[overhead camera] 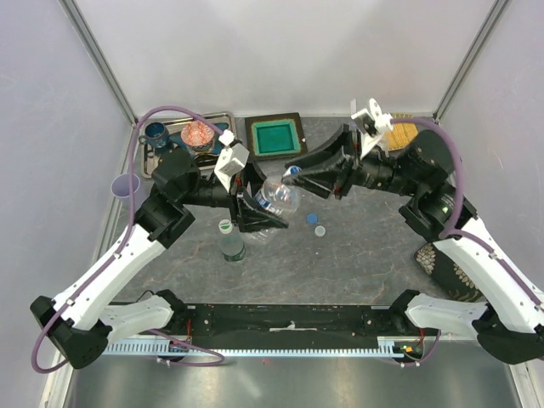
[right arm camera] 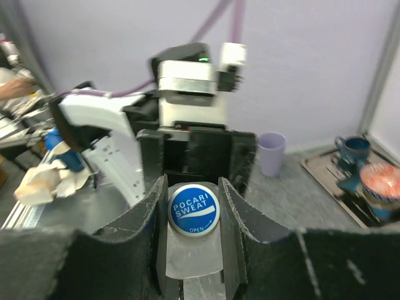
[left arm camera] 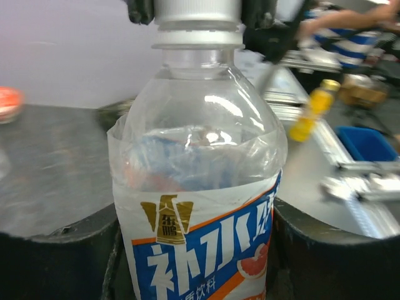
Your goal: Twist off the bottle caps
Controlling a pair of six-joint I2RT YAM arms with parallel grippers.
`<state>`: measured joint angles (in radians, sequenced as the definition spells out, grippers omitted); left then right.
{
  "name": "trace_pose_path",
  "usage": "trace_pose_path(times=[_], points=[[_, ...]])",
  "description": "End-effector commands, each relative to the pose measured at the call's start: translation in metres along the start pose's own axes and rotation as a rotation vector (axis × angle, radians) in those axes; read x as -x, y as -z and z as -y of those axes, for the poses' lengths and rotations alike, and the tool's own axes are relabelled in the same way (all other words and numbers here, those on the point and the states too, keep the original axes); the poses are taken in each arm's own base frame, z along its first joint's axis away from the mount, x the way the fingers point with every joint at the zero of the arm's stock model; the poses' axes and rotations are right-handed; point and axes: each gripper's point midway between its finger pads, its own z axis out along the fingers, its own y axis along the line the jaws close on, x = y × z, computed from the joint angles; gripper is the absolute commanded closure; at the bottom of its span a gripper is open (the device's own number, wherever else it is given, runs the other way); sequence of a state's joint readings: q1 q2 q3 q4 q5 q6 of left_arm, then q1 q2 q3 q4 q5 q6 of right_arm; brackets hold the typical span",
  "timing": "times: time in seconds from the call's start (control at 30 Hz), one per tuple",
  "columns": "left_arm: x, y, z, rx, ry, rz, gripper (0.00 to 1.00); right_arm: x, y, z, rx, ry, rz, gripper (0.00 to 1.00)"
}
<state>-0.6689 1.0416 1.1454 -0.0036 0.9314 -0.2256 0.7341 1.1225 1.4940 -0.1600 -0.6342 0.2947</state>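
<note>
Grey speckled tabletop (overhead camera: 357,255), pale walls all round. Far left there's a lilac cup (overhead camera: 126,184) near the edge. Behind it is a metal tray (overhead camera: 214,116) with a blue mug (overhead camera: 157,133) and a red-patterned bowl (overhead camera: 198,134) on it.

Next over, the left gripper (overhead camera: 259,211) has a clear bottle (overhead camera: 279,195) clamped round the body, tilted so the neck points at the other arm. In the left wrist view its fingers (left arm camera: 56,262) sit tight against both sides of the orange-and-blue label, so they're only as wide as the bottle.

Just in front of that, nearer the arm bases, a green-label bottle (overhead camera: 229,242) stands upright with its green-and-white cap (overhead camera: 225,226) on.

At the held bottle's neck, the right gripper (overhead camera: 299,172) is pinched narrow around the blue-and-white cap (right arm camera: 194,210). Its fingers (right arm camera: 149,219) touch the cap on either side, and the cap sits on the neck.

Right of the bottles, two loose caps lie on the table just beside each other: a blue cap (overhead camera: 313,218) and a pale grey-white cap (overhead camera: 320,230).
</note>
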Motion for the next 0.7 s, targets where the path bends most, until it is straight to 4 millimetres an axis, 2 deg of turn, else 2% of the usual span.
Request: trace_pose_path(times=[0.0,0.1,0.23,0.27,0.3,0.37,0.5,0.67], points=[[0.033,0.018,0.065,-0.398,0.011,-0.019,0.51,-0.022,0.012,-0.054,0.317,0.015,-0.054,1.00],[0.031,0.019,0.068,-0.454,0.049,-0.047,0.50,-0.018,0.016,-0.068,0.400,0.021,-0.049,1.00],[0.024,0.014,0.060,-0.472,0.097,-0.069,0.50,-0.016,0.021,-0.079,0.472,0.015,-0.040,1.00],[0.024,0.014,0.058,-0.474,0.104,-0.073,0.50,-0.010,0.025,-0.089,0.532,0.058,-0.011,1.00],[0.023,0.012,0.056,-0.478,0.101,-0.074,0.50,-0.014,0.028,-0.093,0.558,-0.013,-0.028,1.00],[0.018,0.009,0.049,-0.483,0.139,-0.089,0.50,-0.004,0.033,-0.104,0.622,0.028,0.024,1.00],[0.009,0.003,0.034,-0.471,0.176,-0.100,0.50,0.002,0.035,-0.108,0.632,0.026,0.037,1.00],[0.003,0.003,0.024,-0.451,0.189,-0.095,0.50,0.007,0.038,-0.111,0.632,0.042,0.041,1.00]])
